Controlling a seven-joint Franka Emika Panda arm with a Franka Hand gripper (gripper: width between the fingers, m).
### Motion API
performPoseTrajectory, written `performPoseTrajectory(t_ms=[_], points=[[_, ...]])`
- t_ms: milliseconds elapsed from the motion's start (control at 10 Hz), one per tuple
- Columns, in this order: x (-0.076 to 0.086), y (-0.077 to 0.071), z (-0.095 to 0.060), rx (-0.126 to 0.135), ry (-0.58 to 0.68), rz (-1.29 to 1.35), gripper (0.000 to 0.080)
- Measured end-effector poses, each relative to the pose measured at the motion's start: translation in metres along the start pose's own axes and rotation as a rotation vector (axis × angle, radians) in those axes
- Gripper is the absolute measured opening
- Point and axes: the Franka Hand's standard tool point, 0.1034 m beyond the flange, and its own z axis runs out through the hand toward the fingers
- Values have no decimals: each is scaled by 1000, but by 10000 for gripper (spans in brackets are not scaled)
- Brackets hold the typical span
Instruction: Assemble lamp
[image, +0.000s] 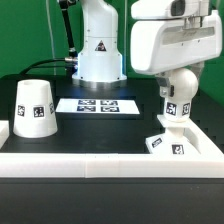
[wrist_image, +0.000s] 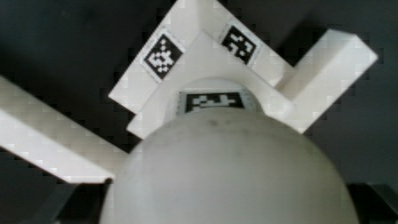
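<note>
My gripper (image: 178, 88) is shut on the white ball-shaped bulb (image: 177, 104) and holds it upright, tagged neck down. The bulb is directly over the small square base (image: 166, 146), which stands upright by the border rail at the exterior view's right. I cannot tell whether the neck touches the base. In the wrist view the bulb (wrist_image: 222, 160) fills the lower middle between the dark fingers (wrist_image: 71, 203) of the gripper (wrist_image: 222, 206). The tagged base (wrist_image: 192, 55) lies beyond it. The tapered shade (image: 33, 108) stands alone at the exterior view's left.
The marker board (image: 97, 105) lies flat at the back middle, in front of the robot's pedestal (image: 99, 50). The long white border rail (image: 100, 160) runs along the front edge and turns up the right side (wrist_image: 317, 75).
</note>
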Motion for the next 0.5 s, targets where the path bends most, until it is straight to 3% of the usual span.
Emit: performPoseTrajectory(t_ms=[500], points=[[0, 3, 0, -2, 1, 424, 578]])
